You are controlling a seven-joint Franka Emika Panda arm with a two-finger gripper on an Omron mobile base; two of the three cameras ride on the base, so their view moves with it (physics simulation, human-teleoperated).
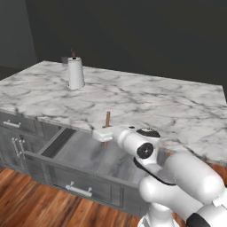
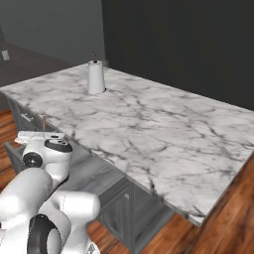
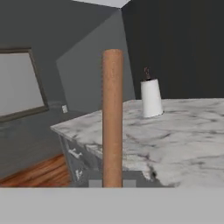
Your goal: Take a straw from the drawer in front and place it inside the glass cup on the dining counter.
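In the left base view, the drawer is seen pulled open below the front edge of the dining counter, its silver bar handle at about 7 o'clock. At the counter's 11 o'clock corner a white paper-towel roll is stood upright. Near centre, the gripper is closed on the straw, which is held upright above the open drawer, its top raised against the counter's front edge.

In the right base view, the straw is glimpsed at 9 o'clock, just above the white hand, with the paper-towel roll toward 11 o'clock on the dining counter.

In the hand view, the straw is shown as a tall vertical stick at centre, the paper-towel roll at 2 o'clock.
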